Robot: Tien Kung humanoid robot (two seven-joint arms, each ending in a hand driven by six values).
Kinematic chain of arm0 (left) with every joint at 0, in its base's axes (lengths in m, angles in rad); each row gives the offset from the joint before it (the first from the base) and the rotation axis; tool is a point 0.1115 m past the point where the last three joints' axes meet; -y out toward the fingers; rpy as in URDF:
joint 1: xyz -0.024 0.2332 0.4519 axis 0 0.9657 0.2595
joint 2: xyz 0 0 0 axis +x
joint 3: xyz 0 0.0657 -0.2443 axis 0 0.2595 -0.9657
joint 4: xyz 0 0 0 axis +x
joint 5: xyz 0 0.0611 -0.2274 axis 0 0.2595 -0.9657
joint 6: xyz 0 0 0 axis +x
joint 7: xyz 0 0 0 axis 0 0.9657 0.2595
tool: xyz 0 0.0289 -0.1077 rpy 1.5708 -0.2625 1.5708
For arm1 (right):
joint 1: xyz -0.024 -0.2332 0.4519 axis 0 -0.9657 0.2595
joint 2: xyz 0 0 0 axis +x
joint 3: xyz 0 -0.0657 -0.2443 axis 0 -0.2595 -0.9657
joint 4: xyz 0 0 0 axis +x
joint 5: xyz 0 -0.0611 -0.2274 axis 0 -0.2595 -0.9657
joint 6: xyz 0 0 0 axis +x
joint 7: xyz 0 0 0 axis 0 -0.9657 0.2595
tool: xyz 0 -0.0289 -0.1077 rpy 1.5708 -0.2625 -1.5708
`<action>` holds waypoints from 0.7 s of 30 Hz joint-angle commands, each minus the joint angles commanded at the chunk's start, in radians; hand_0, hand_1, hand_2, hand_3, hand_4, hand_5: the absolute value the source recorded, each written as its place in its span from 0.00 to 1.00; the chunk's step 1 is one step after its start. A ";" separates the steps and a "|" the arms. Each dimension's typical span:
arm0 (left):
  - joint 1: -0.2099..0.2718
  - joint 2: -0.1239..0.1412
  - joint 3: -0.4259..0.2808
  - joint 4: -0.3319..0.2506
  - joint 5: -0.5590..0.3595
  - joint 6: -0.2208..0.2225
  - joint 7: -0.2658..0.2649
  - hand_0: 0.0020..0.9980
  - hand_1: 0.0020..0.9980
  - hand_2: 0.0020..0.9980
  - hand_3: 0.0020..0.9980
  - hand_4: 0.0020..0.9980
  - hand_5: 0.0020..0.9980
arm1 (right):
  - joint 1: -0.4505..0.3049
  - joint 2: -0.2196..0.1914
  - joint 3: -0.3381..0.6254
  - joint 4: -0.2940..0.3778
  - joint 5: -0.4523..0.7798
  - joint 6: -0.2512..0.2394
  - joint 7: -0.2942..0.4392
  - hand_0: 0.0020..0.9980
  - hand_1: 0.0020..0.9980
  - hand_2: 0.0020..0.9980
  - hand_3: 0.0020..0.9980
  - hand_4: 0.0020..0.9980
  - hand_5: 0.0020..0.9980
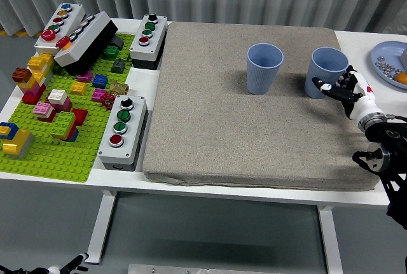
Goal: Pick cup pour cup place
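Two blue cups stand upright on the grey mat [241, 140]. The left cup [264, 68] is near the mat's middle back. At the mat's right edge stands the right cup [325, 72]. My right hand [341, 88] comes in from the lower right with its fingers spread, right beside this cup's lower right side. Whether the fingertips touch the cup I cannot tell. It holds nothing. My left hand just shows at the bottom left edge of the view.
A blue plate [391, 63] with small items sits at the far right edge. Left of the mat are four grey button boxes [123, 130], [149, 41], [60, 26] and a green baseplate [54, 153] with several coloured bricks.
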 joint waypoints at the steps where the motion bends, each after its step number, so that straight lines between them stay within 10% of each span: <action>1: 0.000 0.000 0.000 0.000 0.000 0.000 0.000 0.83 0.84 0.91 0.82 0.63 1.00 | 0.001 0.001 -0.001 -0.003 0.002 0.001 0.001 0.98 0.95 1.00 0.98 0.80 0.21; 13: 0.002 0.001 -0.001 0.000 0.001 0.000 0.001 0.83 0.84 0.91 0.82 0.63 1.00 | -0.003 0.005 -0.009 0.004 0.009 -0.007 0.006 0.92 0.87 0.92 0.86 0.83 0.24; 14: 0.003 0.001 -0.001 0.000 0.002 0.000 0.002 0.83 0.84 0.91 0.82 0.63 1.00 | -0.002 0.005 -0.010 0.003 0.009 -0.009 0.008 0.78 0.65 0.56 0.63 0.81 0.21; 21: 0.005 0.002 0.001 0.000 0.001 0.000 0.002 0.83 0.84 0.91 0.82 0.63 1.00 | -0.001 0.005 -0.013 0.002 0.017 -0.022 0.016 0.74 0.60 0.51 0.59 0.77 0.14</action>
